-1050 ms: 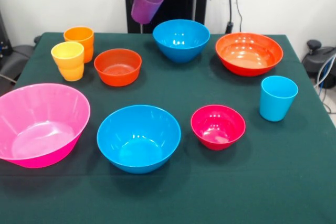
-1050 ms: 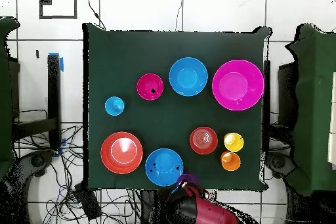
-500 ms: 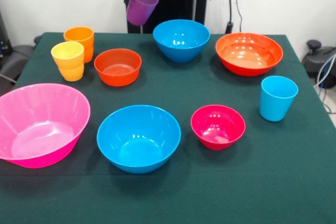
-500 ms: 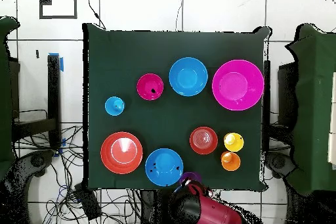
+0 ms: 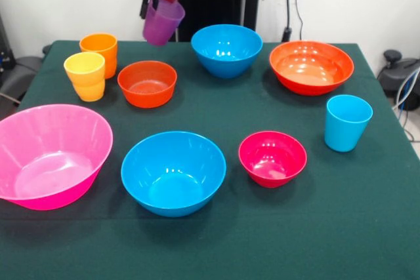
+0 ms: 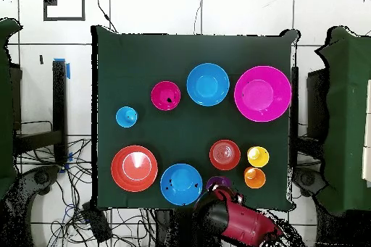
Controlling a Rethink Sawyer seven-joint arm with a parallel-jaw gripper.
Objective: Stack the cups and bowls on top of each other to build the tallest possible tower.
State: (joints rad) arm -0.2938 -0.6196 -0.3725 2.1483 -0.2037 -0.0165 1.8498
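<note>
My gripper (image 5: 157, 3) is shut on the rim of the purple cup (image 5: 162, 23), which hangs tilted in the air over the table's far edge. Just below and in front of it sits the small orange bowl (image 5: 147, 83). In the overhead view the purple cup (image 6: 217, 183) lies beside the small orange bowl (image 6: 224, 154), at the tip of my gripper (image 6: 219, 192). The small crimson bowl (image 5: 272, 158) stands alone toward the front. No tower is in view; every piece on the table stands by itself.
Yellow cup (image 5: 84, 75) and orange cup (image 5: 99, 50) stand together at the left. Also on the green cloth: the huge pink bowl (image 5: 49, 155), two blue bowls (image 5: 173, 172) (image 5: 226, 49), the wide orange bowl (image 5: 311, 66) and the light blue cup (image 5: 347, 122).
My gripper has carried the purple cup leftward in the front view and slightly lower, from beside the far blue bowl to a spot above and behind the small orange bowl.
</note>
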